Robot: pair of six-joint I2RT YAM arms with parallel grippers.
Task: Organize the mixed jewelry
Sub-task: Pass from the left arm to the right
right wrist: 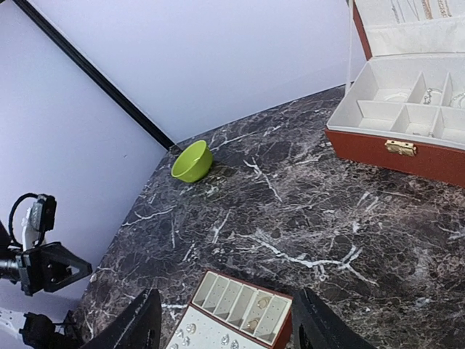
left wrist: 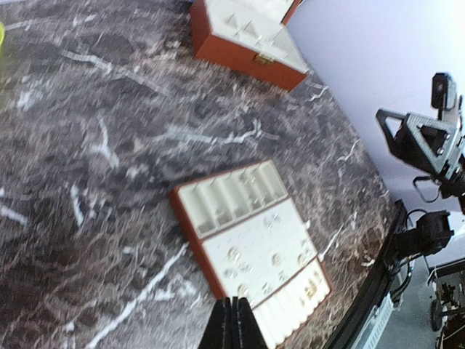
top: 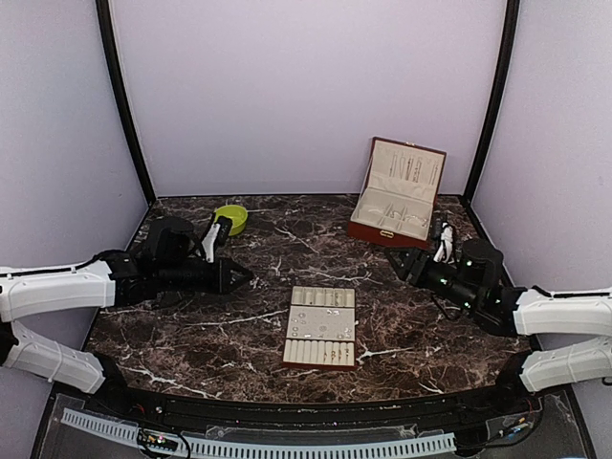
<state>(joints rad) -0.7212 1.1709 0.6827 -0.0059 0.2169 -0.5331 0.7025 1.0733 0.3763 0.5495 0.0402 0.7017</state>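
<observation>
While my left gripper (top: 244, 276) is pinched closed on nothing, I count one green bowl (top: 230, 218), one slotted tray (left wrist: 225, 198) carrying the mixed jewelry (left wrist: 234, 254), one open jewelry box (top: 382, 232) holding more, and my right gripper (top: 395, 259) partly open, empty.

Tray: I have the tray (top: 320, 327) mid-table (top: 191, 325), closer to the front edge.
Jewelry: I see jewelry pieces (top: 304, 320) on the tray's middle panel and in its slots.
Box: the box (top: 397, 196) sits toward the back right corner.
Bowl: the bowl (top: 230, 219) sits near the back left corner.
Grippers: my left gripper (top: 245, 277) is left of the tray; my right gripper (top: 394, 258) is between the tray and the box.
</observation>
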